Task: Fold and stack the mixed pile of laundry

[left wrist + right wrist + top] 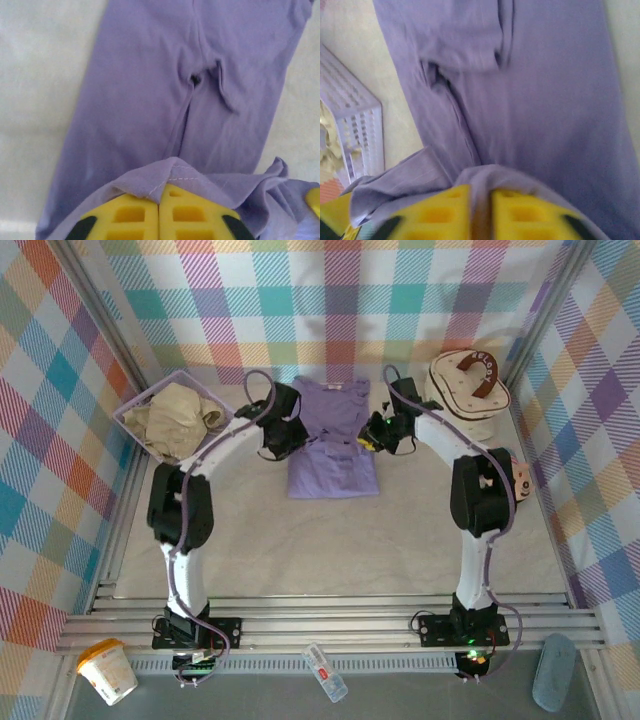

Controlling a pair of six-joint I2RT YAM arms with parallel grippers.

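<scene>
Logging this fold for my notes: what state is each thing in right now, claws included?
T-shirt: spread on the table, partly folded, one edge lifted.
Beige garment: crumpled, in the basket.
Basket: upright, holding that garment.
Round case: closed, handle on top.
Left claw: shut on the T-shirt's edge.
Right claw: jaws slightly apart, T-shirt edge draped over them; grip unclear.

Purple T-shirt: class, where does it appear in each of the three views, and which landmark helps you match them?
Top external: purple T-shirt lies flat at centre, toward the back.
Left wrist: centre, running top to bottom.
Right wrist: centre and right.
Shared landmark: lavender perforated basket, left of the shirt in the top and right wrist views.
</scene>
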